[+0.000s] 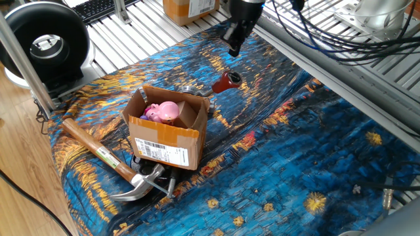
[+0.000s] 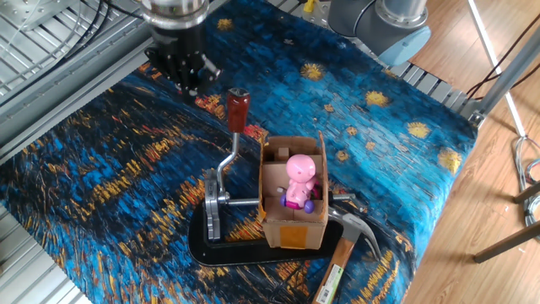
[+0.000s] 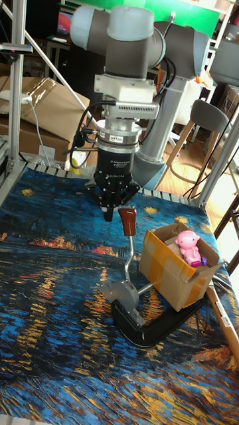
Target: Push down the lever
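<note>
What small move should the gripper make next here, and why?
Probably shift sideways until it sits over the lever, then descend. The gripper hangs beside and apart from the red sleeve, and the lever stands upright, not yet pushed.
</note>
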`<state>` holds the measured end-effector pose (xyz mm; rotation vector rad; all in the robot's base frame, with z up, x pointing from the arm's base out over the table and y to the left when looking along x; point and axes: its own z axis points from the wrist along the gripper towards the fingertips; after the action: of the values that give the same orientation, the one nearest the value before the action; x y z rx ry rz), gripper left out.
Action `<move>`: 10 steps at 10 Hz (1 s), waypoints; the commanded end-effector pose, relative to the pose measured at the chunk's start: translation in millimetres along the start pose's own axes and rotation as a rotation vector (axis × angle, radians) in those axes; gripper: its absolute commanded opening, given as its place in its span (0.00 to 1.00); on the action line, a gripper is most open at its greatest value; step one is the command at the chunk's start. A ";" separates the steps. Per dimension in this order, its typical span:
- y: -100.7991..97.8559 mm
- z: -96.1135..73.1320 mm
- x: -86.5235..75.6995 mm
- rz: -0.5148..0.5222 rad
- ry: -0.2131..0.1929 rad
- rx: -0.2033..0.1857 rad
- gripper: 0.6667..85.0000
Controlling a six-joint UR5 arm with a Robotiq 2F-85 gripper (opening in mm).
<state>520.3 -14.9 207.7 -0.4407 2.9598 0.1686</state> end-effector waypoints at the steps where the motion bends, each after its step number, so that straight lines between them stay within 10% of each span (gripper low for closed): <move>1: -12.2 -2.3 22.7 0.020 0.052 0.030 0.01; 2: -22.3 -4.1 38.6 0.029 0.113 0.070 0.01; 3: 8.2 -5.7 52.0 0.066 0.167 -0.044 0.01; 7: 1.6 -3.3 35.6 -0.087 0.091 -0.034 0.01; 10: -11.0 4.6 61.2 -0.154 0.098 -0.040 0.01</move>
<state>473.2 -35.5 198.4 -0.6050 3.0433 0.1809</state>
